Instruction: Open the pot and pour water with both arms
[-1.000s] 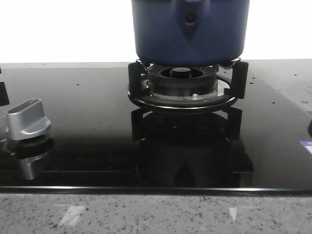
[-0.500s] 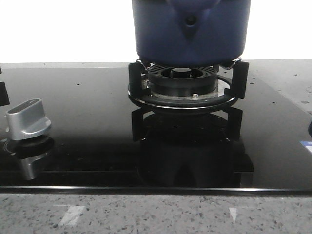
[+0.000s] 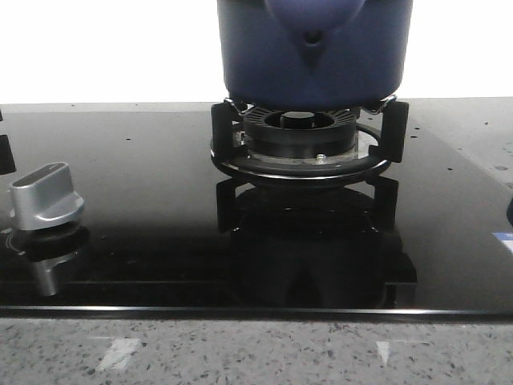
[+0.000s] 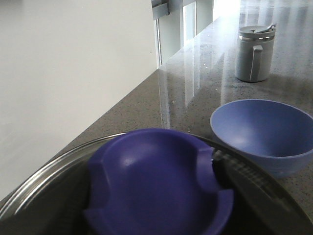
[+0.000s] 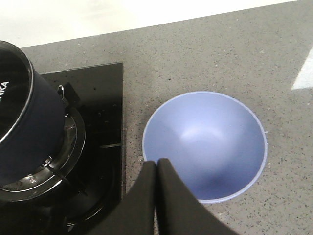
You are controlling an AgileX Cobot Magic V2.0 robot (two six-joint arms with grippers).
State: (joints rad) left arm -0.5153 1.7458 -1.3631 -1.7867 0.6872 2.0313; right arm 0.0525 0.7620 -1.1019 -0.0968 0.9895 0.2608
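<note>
The dark navy pot (image 3: 313, 64) stands on the black burner grate (image 3: 300, 164); it also shows in the right wrist view (image 5: 24, 127). In the left wrist view the pot's glass lid rim (image 4: 49, 171) and its purple lid knob (image 4: 156, 186) fill the near field. My left gripper (image 4: 154, 169) sits around the knob, with a dark ribbed finger (image 4: 239, 176) against its side; the other finger is hidden. My right gripper (image 5: 157, 164) is shut and empty, over the near left rim of a blue bowl (image 5: 205, 142).
The blue bowl (image 4: 264, 127) sits on the grey speckled counter beside the stove. A grey lidded jug (image 4: 254, 51) stands farther along the counter. A silver stove knob (image 3: 44, 196) is on the black glass hob at the left. A white wall runs behind.
In the front view the pot has shifted slightly; its rivet sits a little lower and more of the rounded blue handle shows at the top edge.
</note>
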